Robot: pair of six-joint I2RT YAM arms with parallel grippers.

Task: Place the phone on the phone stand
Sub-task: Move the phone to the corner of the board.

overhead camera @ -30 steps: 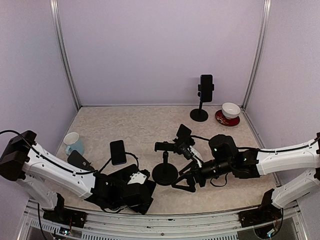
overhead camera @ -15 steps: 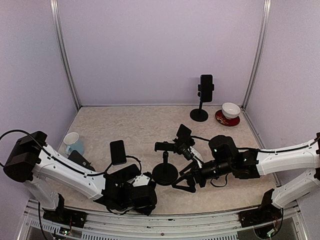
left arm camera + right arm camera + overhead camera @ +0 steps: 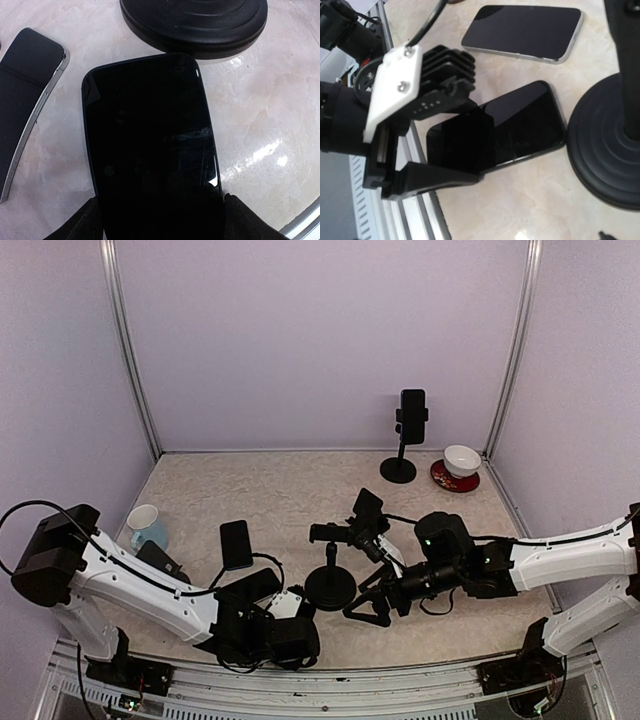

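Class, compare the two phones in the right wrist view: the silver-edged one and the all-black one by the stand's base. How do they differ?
The silver-edged phone has a bright metal rim; the black phone has none. The black phone lies between the left gripper's fingers; the silver-edged phone lies clear. The black phone nearly reaches the stand base; the silver-edged phone lies farther off. Both lie flat on the table, dark faces up.

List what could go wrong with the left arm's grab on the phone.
The left gripper straddles the phone only at its near end, so it may tilt or slip when lifted. The stand base sits past its far end; a forward drag could knock it. The second phone close beside might get nudged.
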